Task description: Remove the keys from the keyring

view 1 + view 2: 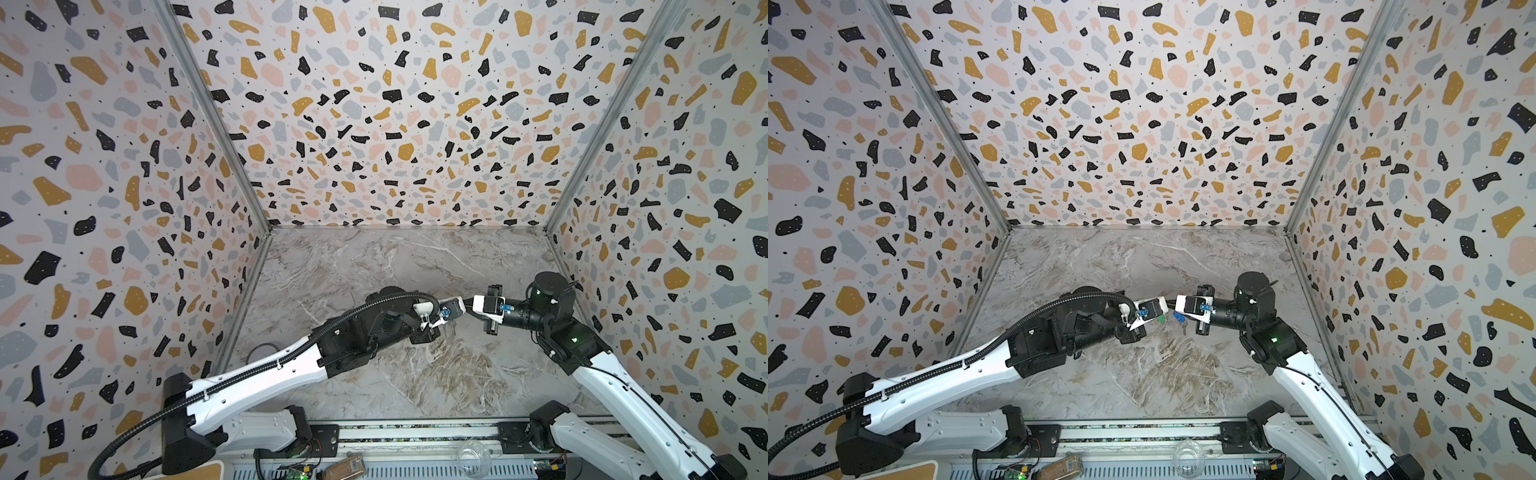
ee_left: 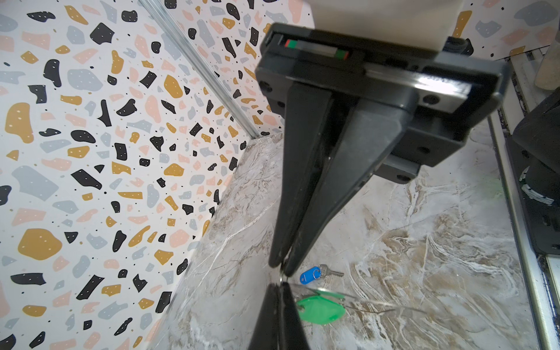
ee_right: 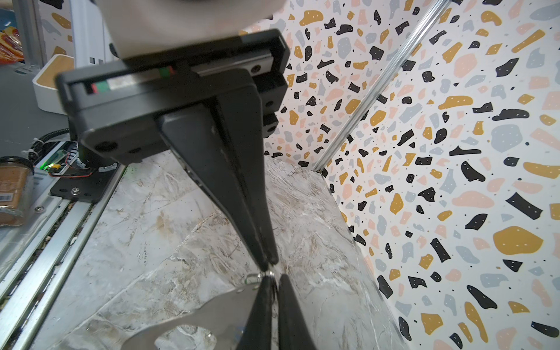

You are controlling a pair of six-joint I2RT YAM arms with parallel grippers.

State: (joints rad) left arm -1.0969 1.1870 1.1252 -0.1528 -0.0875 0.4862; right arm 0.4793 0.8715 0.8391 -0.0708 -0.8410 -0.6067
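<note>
Both grippers meet tip to tip above the middle of the marble table. My left gripper (image 2: 280,286) (image 1: 1168,303) is shut on a thin metal ring (image 2: 282,277) of the keyring. My right gripper (image 3: 274,277) (image 1: 1174,302) is shut on the same ring (image 3: 268,274) from the opposite side. The keyring's flat grey metal piece hangs blurred beside the right fingers. A green tag (image 2: 321,309) (image 1: 1160,319) dangles under the left fingertips; its key is not clear. The blue-tagged key (image 2: 313,274) (image 1: 1179,319) lies loose on the table below.
Patterned walls close in the table (image 1: 415,374) on three sides. A metal rail (image 1: 415,434) runs along the front edge, with a brown jar (image 1: 345,465) and a clear glass bowl (image 1: 473,457) beyond it. A dark cable loop (image 1: 264,351) lies by the left wall.
</note>
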